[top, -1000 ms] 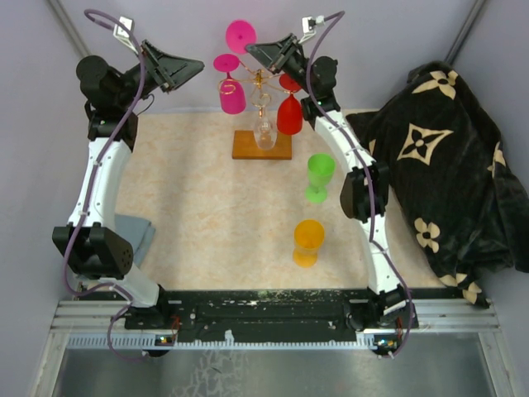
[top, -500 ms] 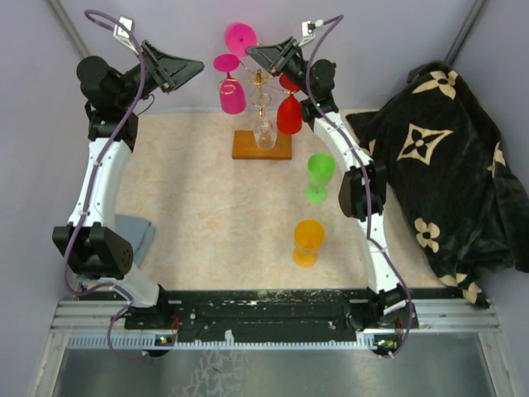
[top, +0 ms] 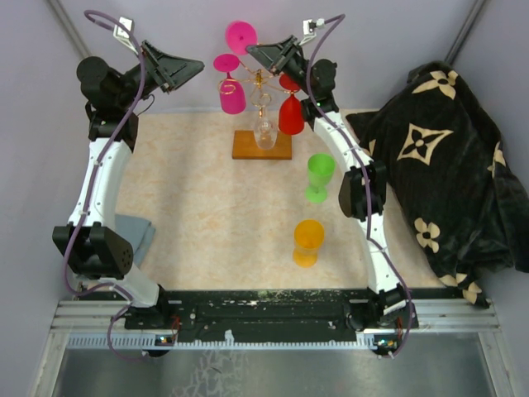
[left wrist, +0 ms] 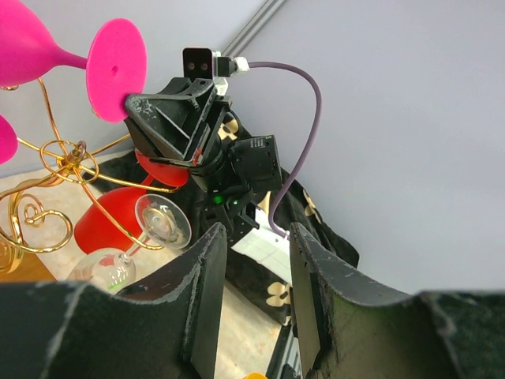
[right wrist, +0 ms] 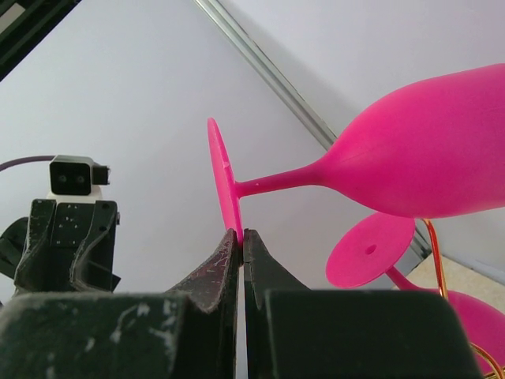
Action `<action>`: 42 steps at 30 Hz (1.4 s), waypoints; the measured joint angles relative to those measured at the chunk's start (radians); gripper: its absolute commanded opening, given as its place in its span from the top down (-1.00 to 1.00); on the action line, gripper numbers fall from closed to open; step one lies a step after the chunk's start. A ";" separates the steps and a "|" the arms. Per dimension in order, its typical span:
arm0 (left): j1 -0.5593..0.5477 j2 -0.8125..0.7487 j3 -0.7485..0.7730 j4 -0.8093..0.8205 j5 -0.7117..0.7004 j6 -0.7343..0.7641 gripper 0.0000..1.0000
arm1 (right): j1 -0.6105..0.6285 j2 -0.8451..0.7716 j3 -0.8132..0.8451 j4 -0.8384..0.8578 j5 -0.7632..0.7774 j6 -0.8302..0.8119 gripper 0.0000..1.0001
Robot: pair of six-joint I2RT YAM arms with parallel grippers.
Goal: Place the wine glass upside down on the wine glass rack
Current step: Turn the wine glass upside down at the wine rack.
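Note:
My right gripper [right wrist: 241, 234] is shut on the rim of the foot of a pink wine glass [right wrist: 442, 150], held on its side high above the table. From above, its foot [top: 240, 37] shows just behind the gold wire wine glass rack [top: 259, 80], which stands on a wooden base [top: 248, 147]. Another pink glass [top: 232, 98], a red glass [top: 290, 114] and a clear glass [top: 264, 132] hang on the rack. My left gripper [left wrist: 256, 237] is open and empty, raised to the left of the rack [left wrist: 63, 158] and facing the held glass [left wrist: 116, 69].
A green glass [top: 319, 175] and an orange glass [top: 308, 241] stand upright on the table beside the right arm. A black patterned blanket [top: 438, 165] covers the right side. A grey cloth [top: 136, 236] lies by the left arm. Purple walls close in behind.
The right gripper has hardly moved with the pink glass. The left arm has stayed still.

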 measured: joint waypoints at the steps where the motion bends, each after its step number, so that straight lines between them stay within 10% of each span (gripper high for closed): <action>1: 0.000 0.000 0.000 0.000 0.000 0.000 0.13 | 0.000 0.000 0.004 0.000 0.000 0.000 1.00; 42: 0.037 -0.026 -0.063 -0.099 -0.131 0.098 0.10 | 0.008 -0.327 -0.135 -0.090 -0.222 -0.040 1.00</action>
